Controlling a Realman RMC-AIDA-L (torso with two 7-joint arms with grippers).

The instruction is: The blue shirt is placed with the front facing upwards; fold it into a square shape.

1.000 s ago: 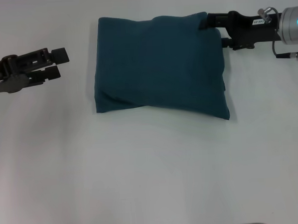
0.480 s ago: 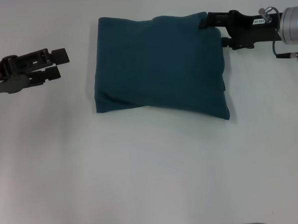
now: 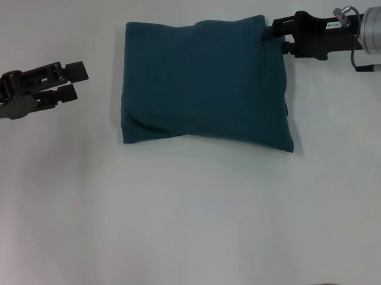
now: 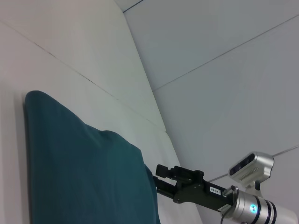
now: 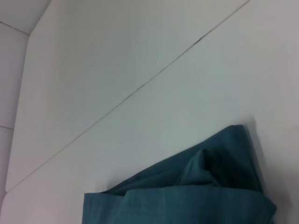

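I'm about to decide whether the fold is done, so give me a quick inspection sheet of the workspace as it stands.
Surface: white table, flat and bare near the robot.
Job's things: shirt folded into a roughly square pad, plain side up, no lettering showing; layered edges visible at its right side.
Clutter: nothing seen.
Grippers: right gripper at the shirt's far right corner, jaws open around the cloth; left gripper to the left of the shirt, apart from it, jaws open and holding nothing.
Cables: a thin cable at the right wrist.
Surroundings: pale panelled wall beyond the table.
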